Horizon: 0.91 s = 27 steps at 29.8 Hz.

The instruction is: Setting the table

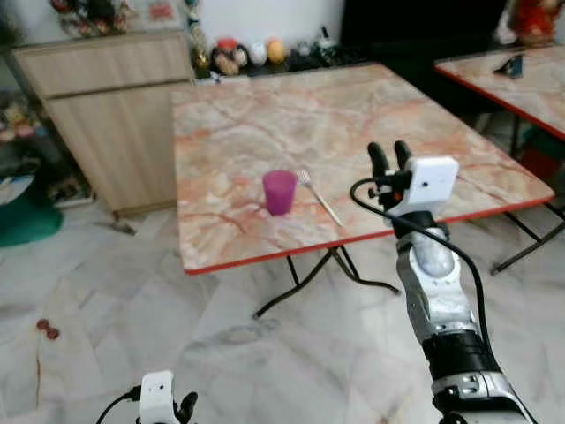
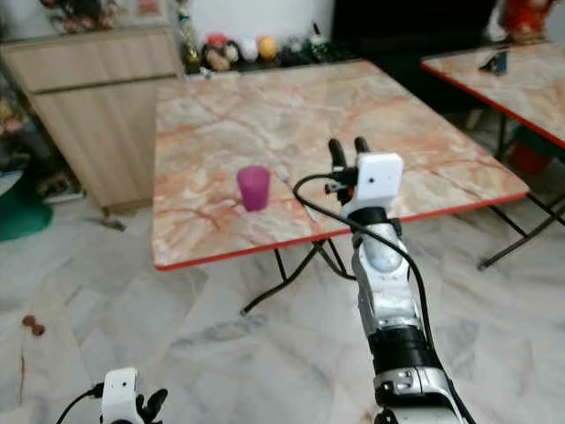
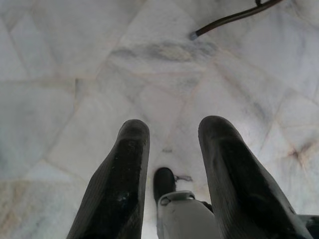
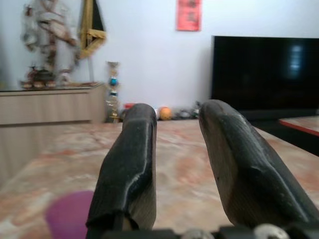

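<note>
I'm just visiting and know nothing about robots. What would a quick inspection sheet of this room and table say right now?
Surface: marble-pattern table with a red edge, standing on a pale tiled floor.
Job's things: purple cup upright near the front edge; fork lying just beside it, on the robot's right.
Clutter: nothing seen on this table.
Grippers: right gripper raised over the front of the table, fingers open, empty; left gripper hanging low over the floor, open, empty.
Cables: black cable looping along the right arm.
Surroundings: wooden cabinet, small ornaments behind the table, second table at the right.
</note>
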Available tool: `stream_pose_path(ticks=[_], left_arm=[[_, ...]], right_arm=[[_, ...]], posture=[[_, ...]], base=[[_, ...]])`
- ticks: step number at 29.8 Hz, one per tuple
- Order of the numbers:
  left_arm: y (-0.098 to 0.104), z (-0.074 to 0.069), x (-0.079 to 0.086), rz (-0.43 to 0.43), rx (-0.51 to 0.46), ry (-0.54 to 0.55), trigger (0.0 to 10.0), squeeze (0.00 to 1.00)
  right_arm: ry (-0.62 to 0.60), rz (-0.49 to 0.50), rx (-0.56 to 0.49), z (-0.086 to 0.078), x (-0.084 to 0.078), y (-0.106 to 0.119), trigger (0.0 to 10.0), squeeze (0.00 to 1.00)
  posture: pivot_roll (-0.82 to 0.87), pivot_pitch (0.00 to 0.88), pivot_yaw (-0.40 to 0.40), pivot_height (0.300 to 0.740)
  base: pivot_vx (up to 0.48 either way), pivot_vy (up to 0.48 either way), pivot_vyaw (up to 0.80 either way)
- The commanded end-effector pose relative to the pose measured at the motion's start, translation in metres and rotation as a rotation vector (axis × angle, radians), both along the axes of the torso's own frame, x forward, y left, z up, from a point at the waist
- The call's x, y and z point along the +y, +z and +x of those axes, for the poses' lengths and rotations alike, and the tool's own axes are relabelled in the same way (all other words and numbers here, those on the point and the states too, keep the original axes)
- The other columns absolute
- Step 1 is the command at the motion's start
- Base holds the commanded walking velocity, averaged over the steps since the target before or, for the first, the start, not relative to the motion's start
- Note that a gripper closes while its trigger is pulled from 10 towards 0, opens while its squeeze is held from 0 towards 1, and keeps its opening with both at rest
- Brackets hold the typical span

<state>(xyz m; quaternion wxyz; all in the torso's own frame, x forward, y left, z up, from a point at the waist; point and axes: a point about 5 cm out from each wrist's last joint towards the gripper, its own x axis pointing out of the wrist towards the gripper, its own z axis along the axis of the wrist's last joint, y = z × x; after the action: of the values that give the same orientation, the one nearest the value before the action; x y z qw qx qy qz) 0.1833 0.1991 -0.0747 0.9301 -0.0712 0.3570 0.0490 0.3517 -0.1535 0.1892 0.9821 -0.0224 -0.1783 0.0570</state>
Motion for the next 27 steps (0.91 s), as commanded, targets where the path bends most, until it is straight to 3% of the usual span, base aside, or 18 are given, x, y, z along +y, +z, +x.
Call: stream_pose_path(ticks=[1, 21, 26, 27], left_arm=[[-0.002, -0.005, 0.003, 0.007, 0.024, 0.002, 10.0, 0.0], [-0.004, -0.005, 0.0, 0.002, 0.036, 0.002, 10.0, 0.0], [-0.004, -0.005, 0.0, 0.01, 0.037, -0.001, 10.0, 0.0], [-0.004, -0.005, 0.0, 0.009, 0.037, -0.001, 10.0, 0.0]], right_arm=[[0.02, 0.006, -0.01, 0.0, 0.007, 0.004, 10.0, 0.0], [-0.009, 0.015, 0.033, -0.004, -0.002, -0.005, 10.0, 0.0], [-0.001, 0.022, 0.059, -0.006, -0.003, -0.011, 10.0, 0.0], [0.005, 0.034, 0.074, -0.008, -0.004, -0.014, 10.0, 0.42]], posture=[[-0.06, 0.0, 0.028, 0.74], [-0.06, 0.0, 0.021, 0.74], [-0.06, 0.0, 0.02, 0.74], [-0.06, 0.0, 0.02, 0.74]], base=[[0.337, 0.0, 0.6], [0.336, 0.0, 0.0], [0.0, 0.0, 0.0], [0.0, 0.0, 0.0]])
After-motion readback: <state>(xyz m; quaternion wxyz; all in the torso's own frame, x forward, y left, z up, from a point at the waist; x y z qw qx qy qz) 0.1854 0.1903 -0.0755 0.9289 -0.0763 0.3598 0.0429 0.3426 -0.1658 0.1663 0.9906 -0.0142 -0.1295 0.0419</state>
